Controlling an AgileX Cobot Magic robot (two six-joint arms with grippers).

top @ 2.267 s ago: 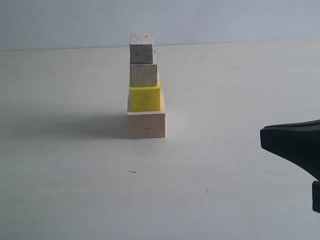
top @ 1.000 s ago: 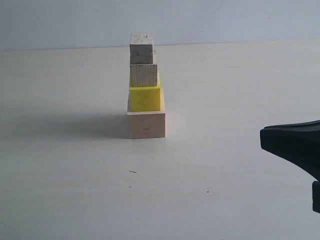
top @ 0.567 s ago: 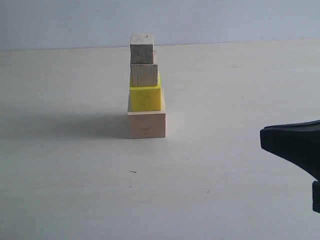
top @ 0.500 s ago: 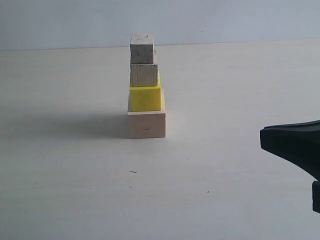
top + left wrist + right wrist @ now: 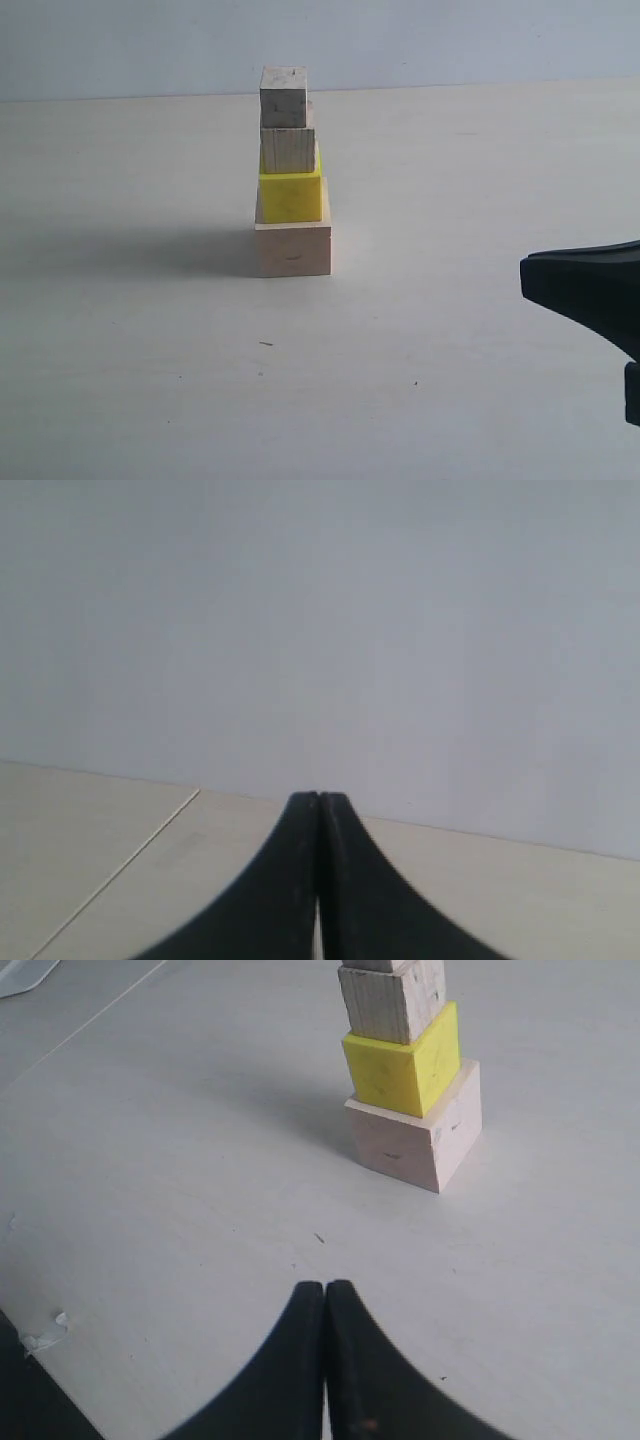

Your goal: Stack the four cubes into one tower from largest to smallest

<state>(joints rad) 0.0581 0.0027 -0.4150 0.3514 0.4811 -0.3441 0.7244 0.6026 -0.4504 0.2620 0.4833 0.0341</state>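
i find the tower (image 5: 290, 170) standing upper centre of the exterior frame, sizes stepping down upward. left gripper (image 5: 319, 800) and right gripper (image 5: 325, 1290) are clenched empty, the right well apart. i judge stacking finished; next, keep away.

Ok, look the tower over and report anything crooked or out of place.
Nothing is toppled or damaged. The tower stands upright, but its cubes are not centred: the yellow cube, medium cube and tiny cube all sit toward the left side of the large cube in the exterior view.
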